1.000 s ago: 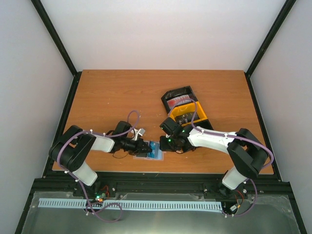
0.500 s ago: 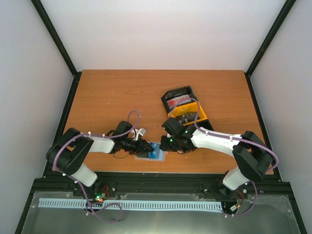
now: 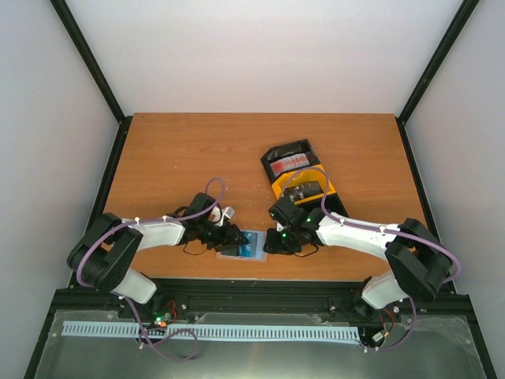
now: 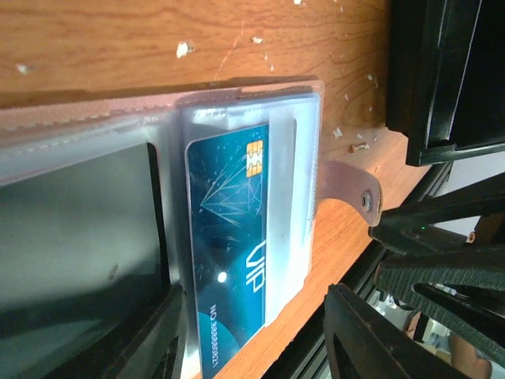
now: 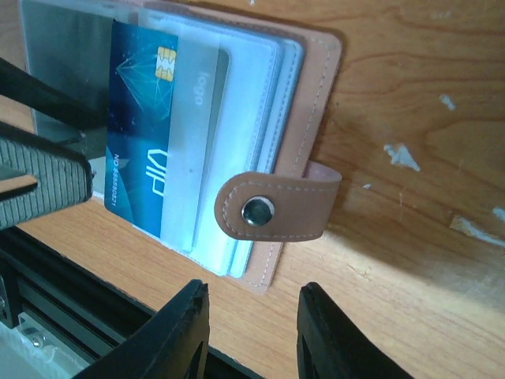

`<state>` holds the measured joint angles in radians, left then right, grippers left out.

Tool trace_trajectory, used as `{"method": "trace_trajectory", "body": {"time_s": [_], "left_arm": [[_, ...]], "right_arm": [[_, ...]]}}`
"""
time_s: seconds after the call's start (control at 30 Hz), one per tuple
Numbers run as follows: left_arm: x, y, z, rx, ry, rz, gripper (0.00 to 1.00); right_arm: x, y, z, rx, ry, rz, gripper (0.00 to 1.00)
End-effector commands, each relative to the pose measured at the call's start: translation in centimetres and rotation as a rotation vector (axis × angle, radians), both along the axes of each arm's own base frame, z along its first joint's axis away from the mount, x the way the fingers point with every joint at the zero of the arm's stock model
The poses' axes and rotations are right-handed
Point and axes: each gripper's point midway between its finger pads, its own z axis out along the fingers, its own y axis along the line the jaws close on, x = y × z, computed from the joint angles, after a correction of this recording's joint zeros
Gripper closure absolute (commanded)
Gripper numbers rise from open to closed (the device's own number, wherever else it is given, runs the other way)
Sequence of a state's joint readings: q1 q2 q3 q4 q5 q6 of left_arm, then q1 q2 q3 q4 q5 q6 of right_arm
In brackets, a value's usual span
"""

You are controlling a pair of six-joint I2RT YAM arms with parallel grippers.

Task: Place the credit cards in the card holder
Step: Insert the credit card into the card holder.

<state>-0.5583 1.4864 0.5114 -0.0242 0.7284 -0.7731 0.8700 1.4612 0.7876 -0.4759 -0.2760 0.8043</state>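
At the near edge of the counter [image 3: 181, 150], the tan card holder [image 3: 243, 247] lay open. A blue credit card [image 4: 229, 237] sat partway inside a clear pocket, one end sticking out. My left end effector [image 3: 231, 236], pinched shut a second before, had spread its fingers and let the card go, and hovered just left of the holder. My right end effector [image 3: 278, 240] had widened too, empty, just beside the snap strap [image 5: 276, 207]. That card looked only about half seated, perhaps needing a last push. Farther off to the right, a red-and-white label showed in the black-and-yellow tray [image 3: 289, 147].
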Motion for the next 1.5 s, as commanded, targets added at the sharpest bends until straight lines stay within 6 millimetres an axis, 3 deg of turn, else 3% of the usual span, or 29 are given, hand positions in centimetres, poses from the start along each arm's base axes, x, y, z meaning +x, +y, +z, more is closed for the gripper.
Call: {"method": "trace_trajectory", "body": {"time_s": [0.0,0.3,0.83,1.13,1.47], "left_arm": [[0.2,0.0,-0.4,0.058,0.0,-0.006,0.53],[0.3,-0.7,-0.2,0.059,-0.008,-0.028,0.75],[0.0,-2.1,-0.1,0.045,-0.021,-0.088,0.76],[-0.3,-2.4,-0.4,0.023,-0.025,-0.123,0.82],[-0.4,-2.7,-0.1,0.001,-0.05,-0.152,0.99]], "right_arm": [[-0.7,0.1,-0.5,0.015,0.03,0.031,0.67],[-0.3,0.9,-1.9,0.001,0.051,0.049,0.7],[0.3,1.5,-3.3,-0.018,0.054,0.06,0.75],[0.6,1.3,-2.8,-0.018,0.032,0.049,0.75],[1.0,0.8,-1.5,-0.007,-0.013,0.015,0.74]]}}
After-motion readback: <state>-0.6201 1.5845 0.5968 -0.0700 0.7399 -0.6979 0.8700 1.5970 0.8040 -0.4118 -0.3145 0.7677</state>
